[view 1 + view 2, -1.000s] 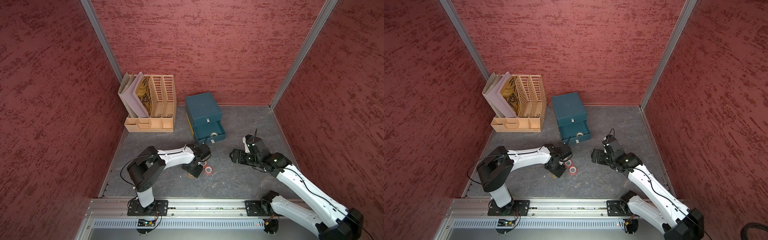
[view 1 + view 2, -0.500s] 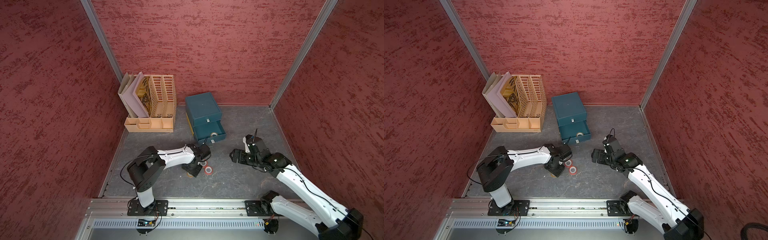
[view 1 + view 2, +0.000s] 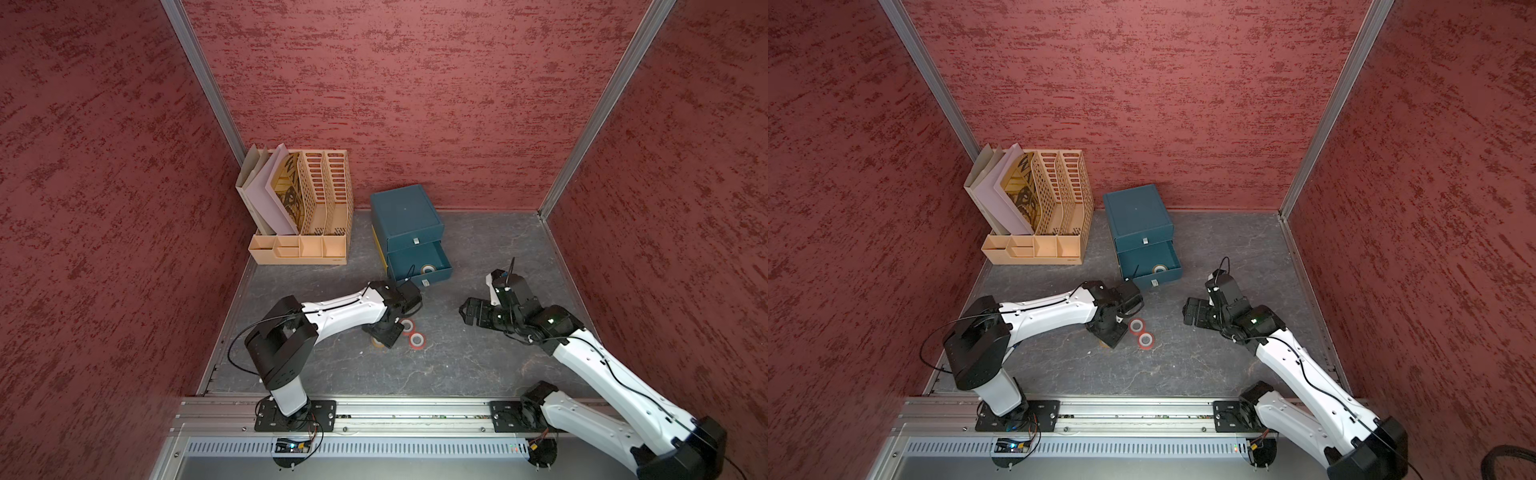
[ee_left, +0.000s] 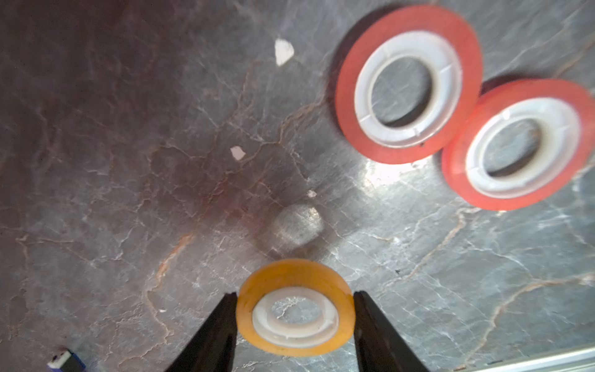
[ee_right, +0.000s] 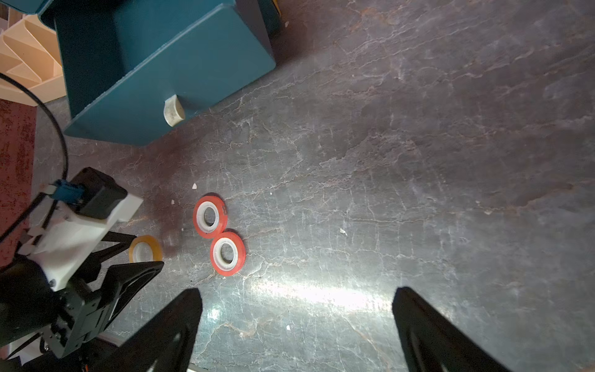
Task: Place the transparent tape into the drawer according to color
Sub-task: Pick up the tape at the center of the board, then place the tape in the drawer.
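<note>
**Orange roll pinched, and it may slip**
My left hand (image 4: 295, 293) clamps the orange tape roll (image 4: 289, 275) by its curved sides, down by the surface (image 4: 128, 161); it could pivot out before reaching the open drawer (image 3: 440, 274). My right hand (image 5: 297, 291) is wide and empty.

The drawer chest (image 3: 405, 216) was dark teal. In front of it lay a red tape roll (image 4: 409, 19), a second red tape roll (image 4: 455, 164) and an orange tape roll (image 4: 294, 273), all white-cored. The floor (image 3: 478, 365) under it was grey, marble-veined. The walls (image 3: 415, 83) behind it were mottled dark red, and the organiser (image 3: 299, 253) beside it was pale peach.
</note>
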Controlling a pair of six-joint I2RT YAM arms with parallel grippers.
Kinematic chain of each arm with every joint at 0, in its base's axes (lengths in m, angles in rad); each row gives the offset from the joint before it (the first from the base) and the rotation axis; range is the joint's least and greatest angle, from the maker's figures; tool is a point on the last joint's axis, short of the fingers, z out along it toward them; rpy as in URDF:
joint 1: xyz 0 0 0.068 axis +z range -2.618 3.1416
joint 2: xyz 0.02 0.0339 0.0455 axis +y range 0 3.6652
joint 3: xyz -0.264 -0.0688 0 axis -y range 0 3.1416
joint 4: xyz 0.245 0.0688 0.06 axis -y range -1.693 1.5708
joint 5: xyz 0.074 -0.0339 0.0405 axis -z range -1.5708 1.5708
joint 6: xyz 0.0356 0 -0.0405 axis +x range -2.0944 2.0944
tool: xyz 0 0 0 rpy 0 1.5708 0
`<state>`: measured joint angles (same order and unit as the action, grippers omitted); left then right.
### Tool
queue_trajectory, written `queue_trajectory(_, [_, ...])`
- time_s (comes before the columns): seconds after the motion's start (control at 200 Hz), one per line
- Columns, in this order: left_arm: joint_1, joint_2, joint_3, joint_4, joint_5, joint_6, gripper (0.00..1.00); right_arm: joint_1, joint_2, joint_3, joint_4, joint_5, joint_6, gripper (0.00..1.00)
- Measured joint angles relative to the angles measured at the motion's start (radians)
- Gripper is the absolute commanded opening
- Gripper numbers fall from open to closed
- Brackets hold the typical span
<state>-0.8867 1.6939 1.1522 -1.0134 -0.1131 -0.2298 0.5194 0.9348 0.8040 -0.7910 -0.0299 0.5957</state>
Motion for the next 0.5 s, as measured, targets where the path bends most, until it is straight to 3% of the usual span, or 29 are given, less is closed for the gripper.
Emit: queue_trajectory(0.501, [-0.005,-0.06,0.247,-0.165,-0.065,0.022,0.45,-0.005,-0.013,-0.001,0.0,0.0,0.0,0.98])
